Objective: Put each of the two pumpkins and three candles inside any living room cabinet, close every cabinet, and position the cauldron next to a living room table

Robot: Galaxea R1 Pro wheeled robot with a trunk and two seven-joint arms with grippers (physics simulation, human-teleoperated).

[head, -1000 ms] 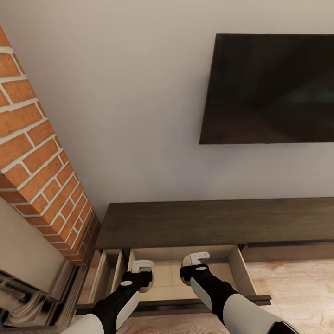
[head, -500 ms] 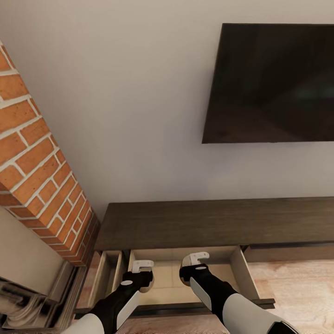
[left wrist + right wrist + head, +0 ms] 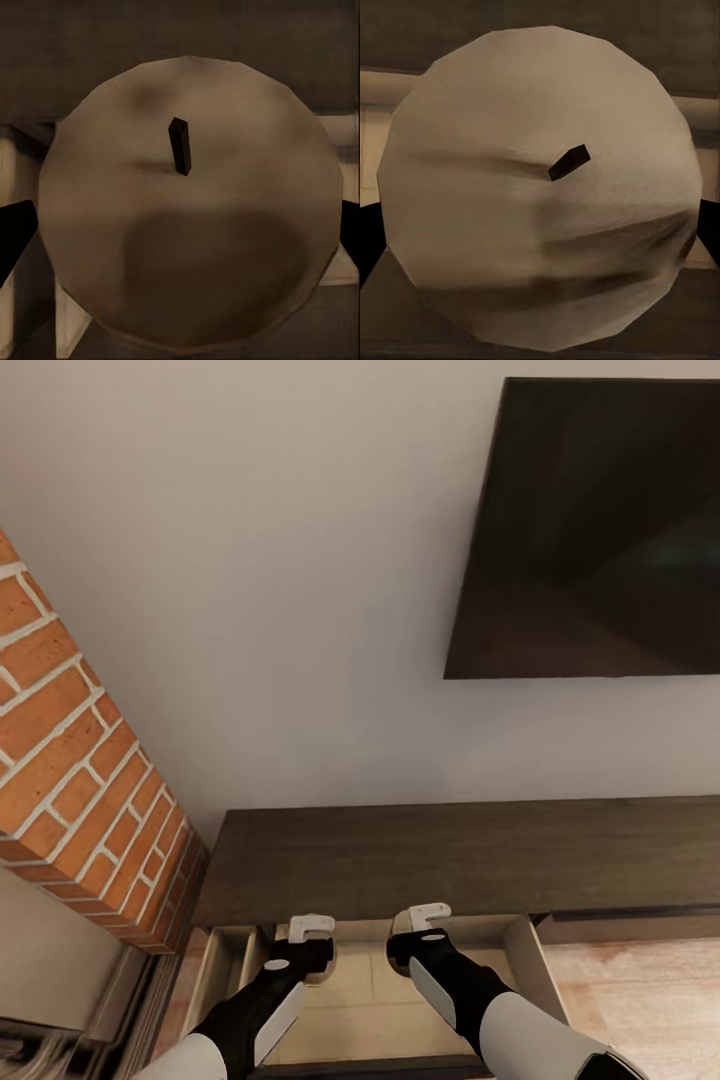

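Candle point(image 3: 187, 217) being gripped by left gripper point(image 3: 310, 928), second candle point(image 3: 540, 187) by right gripper point(image 3: 428, 913), both over open cabinet point(image 3: 450, 850) drawer point(image 3: 525, 960); neither being released yet; pumpkins, cauldron, closing outstanding.

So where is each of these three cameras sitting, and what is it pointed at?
Head view: high on the robot, looking down over both arms at the open drawer of the cabinet under a TV.
Left wrist view: by the left gripper, facing its candle.
Right wrist view: by the right gripper, facing its candle.
Both wrist views share the cabinet behind.
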